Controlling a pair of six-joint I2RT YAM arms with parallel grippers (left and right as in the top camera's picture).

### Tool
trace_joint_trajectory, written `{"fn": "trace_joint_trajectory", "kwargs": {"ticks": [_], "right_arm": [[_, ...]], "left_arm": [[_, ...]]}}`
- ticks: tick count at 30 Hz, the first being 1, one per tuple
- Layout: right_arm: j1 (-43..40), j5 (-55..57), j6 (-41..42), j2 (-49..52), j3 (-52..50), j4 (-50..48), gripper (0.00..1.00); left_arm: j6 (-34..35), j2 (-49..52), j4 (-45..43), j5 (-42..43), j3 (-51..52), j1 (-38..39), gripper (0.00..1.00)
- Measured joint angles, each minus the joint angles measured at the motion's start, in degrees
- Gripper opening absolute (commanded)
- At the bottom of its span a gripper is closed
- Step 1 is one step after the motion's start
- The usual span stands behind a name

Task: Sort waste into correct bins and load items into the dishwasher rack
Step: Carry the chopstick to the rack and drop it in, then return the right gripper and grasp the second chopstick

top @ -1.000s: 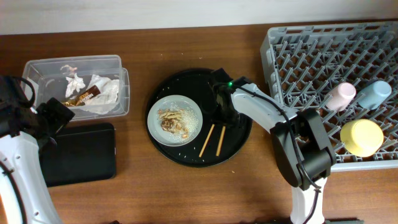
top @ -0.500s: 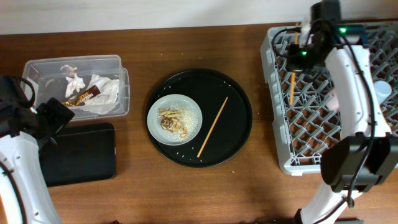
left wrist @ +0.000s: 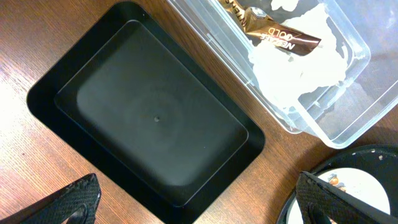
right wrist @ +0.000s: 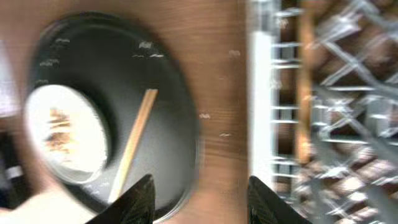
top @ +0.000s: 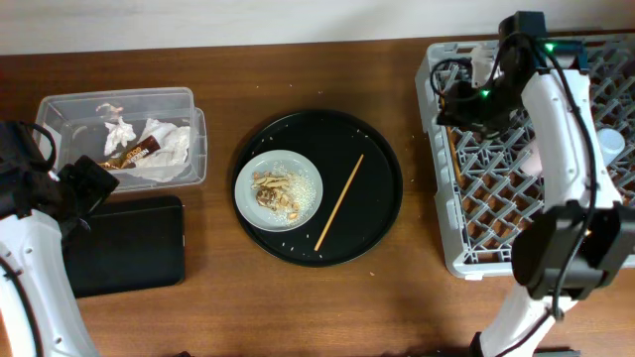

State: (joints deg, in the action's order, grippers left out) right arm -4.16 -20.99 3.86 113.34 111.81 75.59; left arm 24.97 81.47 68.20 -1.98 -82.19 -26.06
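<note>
My right gripper (top: 458, 102) is open and empty over the left edge of the grey dishwasher rack (top: 516, 253); the right wrist view (right wrist: 199, 193) is blurred. One wooden chopstick (right wrist: 303, 81) lies in the rack's left column (top: 459, 149). The other chopstick (top: 339, 201) lies on the round black tray (top: 382, 164), and it also shows in the right wrist view (right wrist: 134, 146). The pale grey plate (top: 306, 178) holds food scraps (top: 275, 193). My left gripper (left wrist: 199, 208) is open and empty above the far left corner of the shallow black tray (left wrist: 155, 118). The clear tub (top: 184, 99) holds tissue (top: 164, 149) and the wrapper (left wrist: 277, 34).
The edge of the light blue cup (top: 615, 147) shows at the rack's right side; my right arm hides the bowl and part of the pink cup. Bare wooden table (top: 417, 297) lies between the round tray and the rack.
My right gripper carried one chopstick from the round tray to the rack, let it go there, and now sits open higher and to the right. The left arm has not moved.
</note>
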Motion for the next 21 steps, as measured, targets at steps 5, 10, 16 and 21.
{"fn": "trace_joint_trajectory", "kwargs": {"ticks": [5,10,16,21], "right_arm": [[18.51,9.49,23.78,-1.53,-7.37,-7.17,0.61],[30.47,14.53,46.36,-1.73,-28.83,-28.83,0.57],[33.14,17.16,55.19,3.02,-31.89,-30.99,0.56],[33.16,17.55,56.98,3.65,-31.89,-30.4,0.33]], "left_arm": [[0.0,0.0,-0.02,0.02,0.0,0.0,0.99],[0.0,0.0,-0.02,-0.02,0.0,0.0,0.99],[0.0,0.0,-0.02,0.0,0.0,0.0,0.99],[0.0,0.0,-0.04,-0.02,0.0,0.0,0.99]]}}
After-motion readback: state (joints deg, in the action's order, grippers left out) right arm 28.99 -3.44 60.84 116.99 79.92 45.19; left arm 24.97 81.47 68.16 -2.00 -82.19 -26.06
